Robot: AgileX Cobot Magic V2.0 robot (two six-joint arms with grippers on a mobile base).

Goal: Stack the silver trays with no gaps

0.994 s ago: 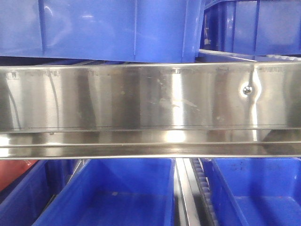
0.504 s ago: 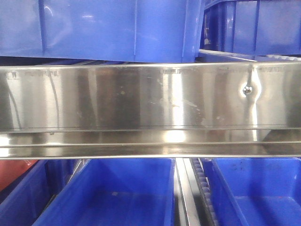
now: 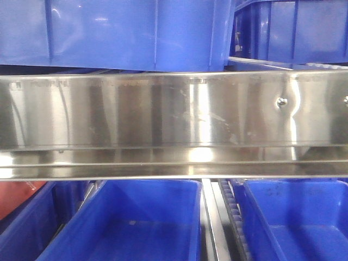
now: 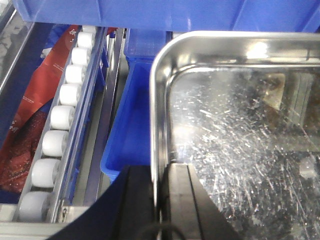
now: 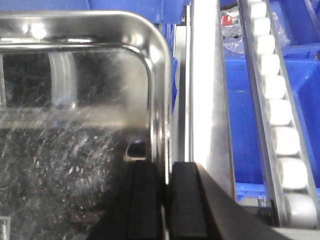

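Observation:
One silver tray [image 4: 200,37] fills the right side of the left wrist view, its scratched floor facing the camera. My left gripper [image 4: 161,167] is shut on the tray's left rim, one finger outside the wall and one inside. In the right wrist view the silver tray [image 5: 100,17] fills the left side. There my right gripper [image 5: 162,165] is shut on its right rim, again with one finger on each side of the wall. Only this one tray shows. Neither trays nor grippers appear in the front view.
A broad steel shelf panel [image 3: 163,114] with a screw [image 3: 281,101] spans the front view. Blue bins stand above [image 3: 125,32] and below [image 3: 141,228] it. White roller tracks [image 4: 62,117] [image 5: 280,115] flank the tray. A blue bin [image 4: 132,130] lies under the tray's left edge, and red packaging [image 4: 30,125] lies far left.
In the front view the steel panel's screw has shifted slightly left and up, a second fastener now shows at the right edge, and the lower bins' rims sit a little higher.

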